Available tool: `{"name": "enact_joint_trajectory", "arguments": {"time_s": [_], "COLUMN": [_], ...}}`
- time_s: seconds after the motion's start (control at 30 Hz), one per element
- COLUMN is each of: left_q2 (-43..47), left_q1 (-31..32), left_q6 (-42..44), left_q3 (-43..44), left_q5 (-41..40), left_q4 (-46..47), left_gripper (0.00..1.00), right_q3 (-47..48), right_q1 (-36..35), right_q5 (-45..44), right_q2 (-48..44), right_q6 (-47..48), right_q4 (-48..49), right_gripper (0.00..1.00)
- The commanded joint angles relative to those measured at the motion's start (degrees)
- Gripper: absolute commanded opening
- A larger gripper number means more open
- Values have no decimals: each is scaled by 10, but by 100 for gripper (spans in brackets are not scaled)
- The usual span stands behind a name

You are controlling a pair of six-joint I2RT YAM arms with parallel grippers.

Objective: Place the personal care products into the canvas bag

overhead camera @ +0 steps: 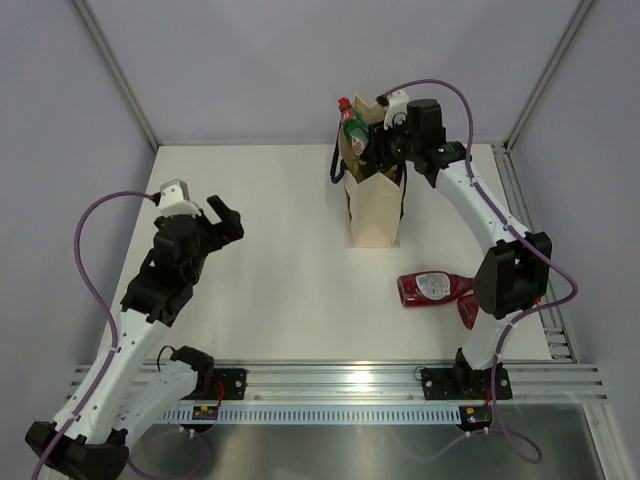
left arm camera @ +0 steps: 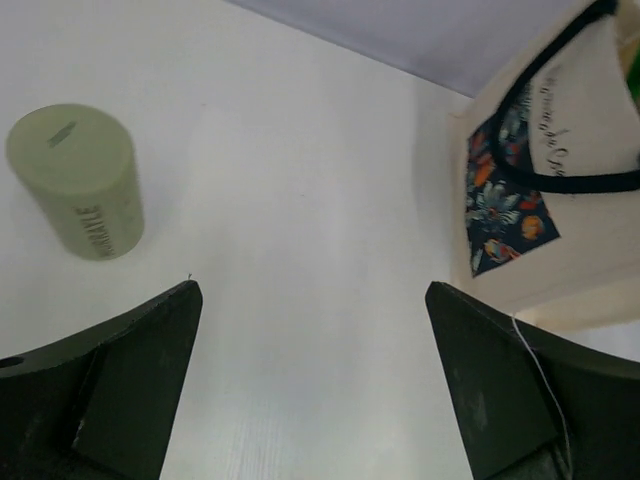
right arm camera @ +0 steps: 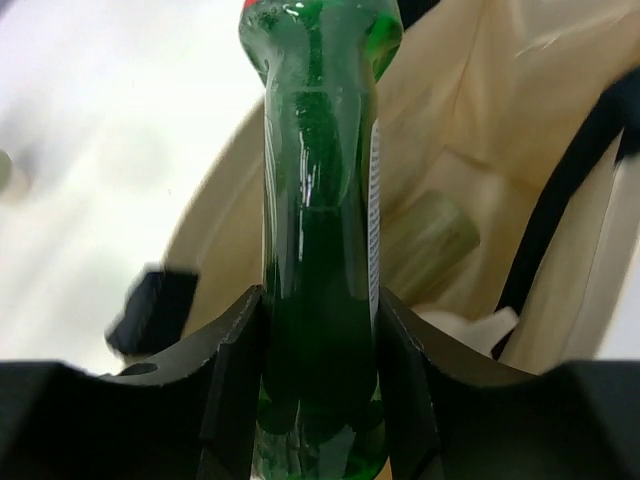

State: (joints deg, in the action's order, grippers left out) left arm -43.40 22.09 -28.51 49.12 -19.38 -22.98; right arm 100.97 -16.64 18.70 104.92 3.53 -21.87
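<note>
Right end effector (right arm camera: pixel 318 320) pinches green bottle (right arm camera: pixel 320 180) over canvas bag (right arm camera: pixel 480 140); release off-centre and you could catch the rim, toppling it. Left end effector (left arm camera: pixel 312 300) spread.

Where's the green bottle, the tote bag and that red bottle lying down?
green bottle (right arm camera: pixel 318 250): right wrist view, mid-body.
canvas bag (overhead camera: pixel 372 215): top external view, front panel.
red bottle (overhead camera: pixel 432 287): top external view, its label.

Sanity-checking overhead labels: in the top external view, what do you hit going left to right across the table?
left gripper → canvas bag → dark red bottle. Left out: green bottle and right gripper, which overlap the bag.
</note>
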Motion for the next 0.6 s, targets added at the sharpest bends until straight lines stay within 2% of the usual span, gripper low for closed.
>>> {"name": "enact_joint_trajectory", "arguments": {"time_s": [0.0, 0.13, 0.2, 0.27, 0.3, 0.37, 0.4, 0.47, 0.5, 0.57], "left_q2": [-29, -87, -108, -113, -113, -114, -116, -123, -138, -162], "left_q1": [-27, -76, -78, -79, -80, -85, -91, -100, -113, -131], "left_q6": [-76, -130, -140, -143, -145, -154, -160, -171, -175, -182], "left_q3": [18, 52, 63, 65, 63, 61, 59, 55, 54, 56], "left_q5": [-78, -91, -100, -113, -121, -128, -137, -141, -139, -125], "left_q4": [-77, -144, -159, -160, -160, -162, -167, -175, -177, -185], "left_gripper": [99, 99, 99, 99, 99, 99, 99, 99, 99, 99], "right_q3": [-22, 12, 13, -3, -8, -5, -2, 0, 5, 14], "right_q1": [-19, -22, -21, -22, -23, -21, -21, -21, -21, -20], "right_q5": [-106, -139, -149, -151, -150, -141, -137, -127, -121, -98], "right_q2": [-39, -23, -31, -41, -46, -45, -43, -37, -31, -29], "right_q6": [41, 4, -2, -5, -5, -3, 1, 5, 15, 24], "right_q4": [39, -22, -30, -24, -25, -31, -36, -39, -47, -54], "right_gripper": [5, 6, 10, 23, 36, 48, 57, 66, 79, 89]}}
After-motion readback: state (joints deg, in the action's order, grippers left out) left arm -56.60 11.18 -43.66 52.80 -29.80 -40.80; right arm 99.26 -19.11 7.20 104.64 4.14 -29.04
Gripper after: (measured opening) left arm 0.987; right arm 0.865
